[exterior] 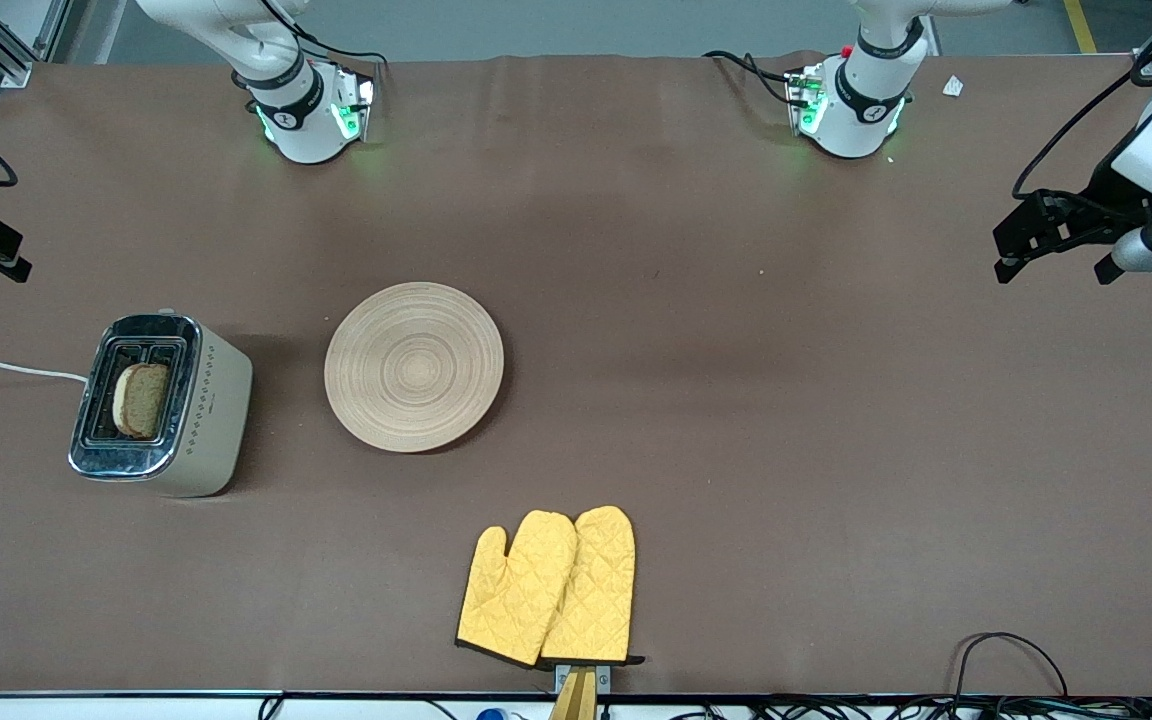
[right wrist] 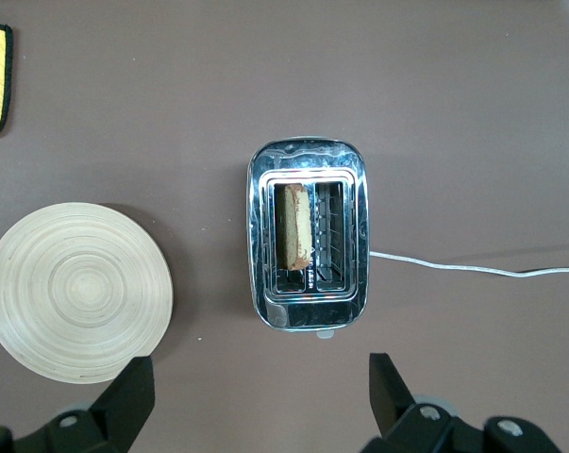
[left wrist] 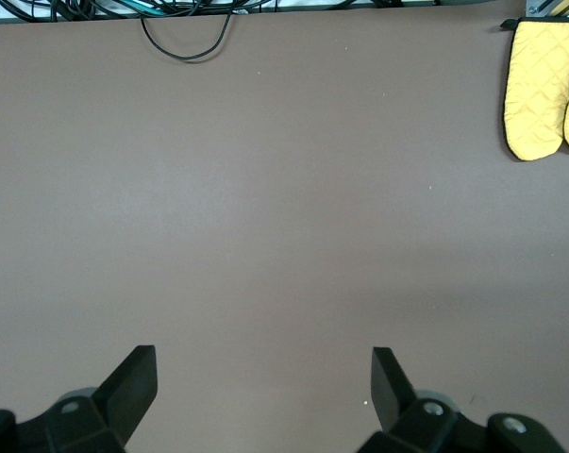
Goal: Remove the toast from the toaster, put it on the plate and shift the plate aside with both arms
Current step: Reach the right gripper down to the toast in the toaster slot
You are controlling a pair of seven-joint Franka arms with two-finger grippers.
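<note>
Your toast (exterior: 141, 399) stands upright in one slot of the toaster (exterior: 161, 405), which sits on the brown desk (exterior: 736, 400) toward the right arm's end. In the right wrist view the slice (right wrist: 294, 226) fills the slot on the plate's side, and the other slot is bare. A white cord (right wrist: 473, 269) runs from the toaster across the desk.

Your plate (exterior: 414, 366) lies flat beside the toaster, apart from it and bare on top. A pair of yellow oven mitts (exterior: 548, 587) lies nearer to the front camera than the plate, side by side and overlapping, at the desk's edge.

Your right gripper (right wrist: 260, 396) hangs over the toaster and the plate's edge, its fingers (right wrist: 128, 392) spread wide with nothing between them. Your left gripper (left wrist: 263, 392) hovers over bare desk at the left arm's end, its fingers (left wrist: 133, 382) also spread wide and holding nothing; the mitts (left wrist: 546, 90) show at the edge of its view.
</note>
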